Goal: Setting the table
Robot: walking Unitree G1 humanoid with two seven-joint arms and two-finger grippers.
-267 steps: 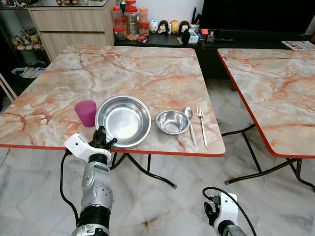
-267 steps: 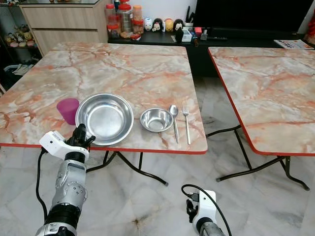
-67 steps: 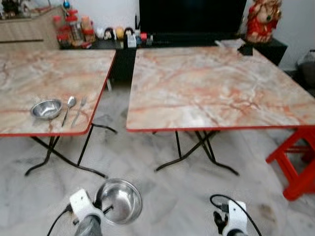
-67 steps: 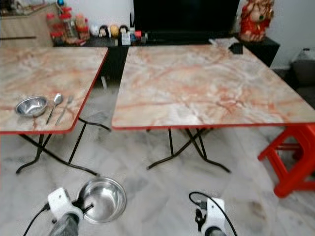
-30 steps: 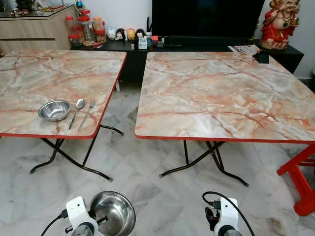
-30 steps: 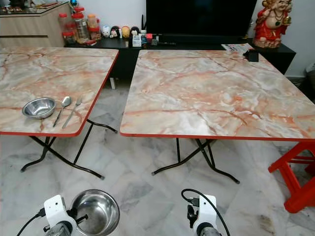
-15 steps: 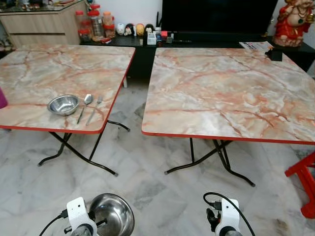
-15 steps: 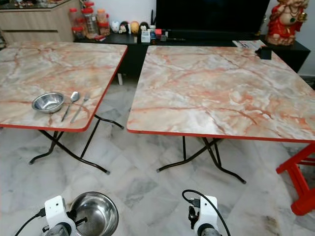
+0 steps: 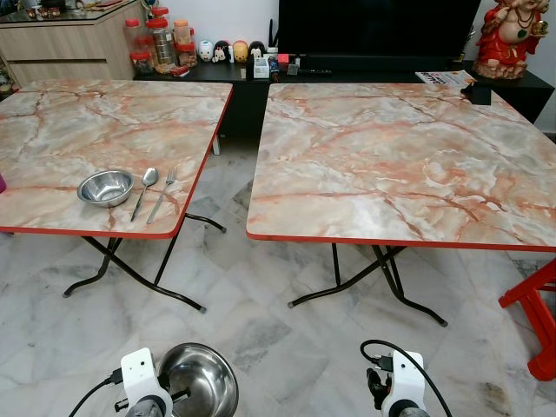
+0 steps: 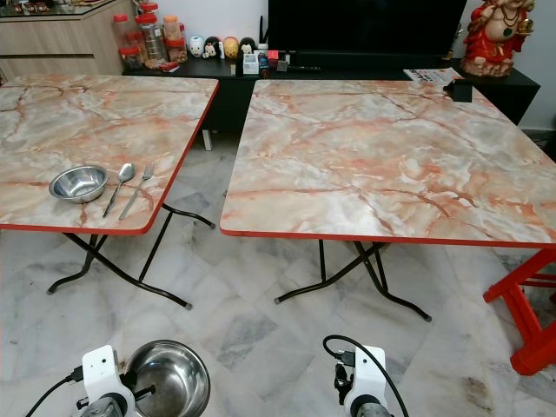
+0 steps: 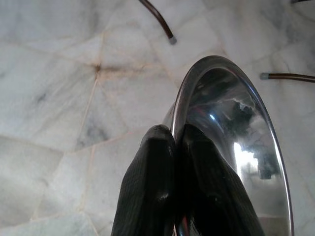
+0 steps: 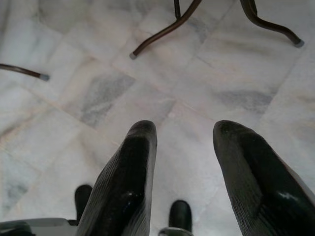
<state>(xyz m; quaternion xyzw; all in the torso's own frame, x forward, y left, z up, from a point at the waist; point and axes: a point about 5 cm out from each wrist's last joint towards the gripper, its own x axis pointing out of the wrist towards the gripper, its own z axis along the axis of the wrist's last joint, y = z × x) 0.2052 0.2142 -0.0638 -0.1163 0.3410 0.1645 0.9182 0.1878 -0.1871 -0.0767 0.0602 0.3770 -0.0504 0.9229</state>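
Low before the tables, our left gripper (image 11: 174, 147) fingers pinch the steel bowl (image 9: 198, 380) by its thin, slippery rim; right gripper (image 12: 184, 142) fingers hang spread.

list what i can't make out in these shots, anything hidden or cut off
- Purple object at the left table's edge: cut off by the left eye view's frame, so its shape is unreadable.
- Large steel bowl: its near rim is cut by the bottom of the eye views; in the left wrist view the left hand's fingers cover the pinched rim.
- Jars and figurines on the far cabinet: too small to read.
- Right hand: its wrist is cut off.
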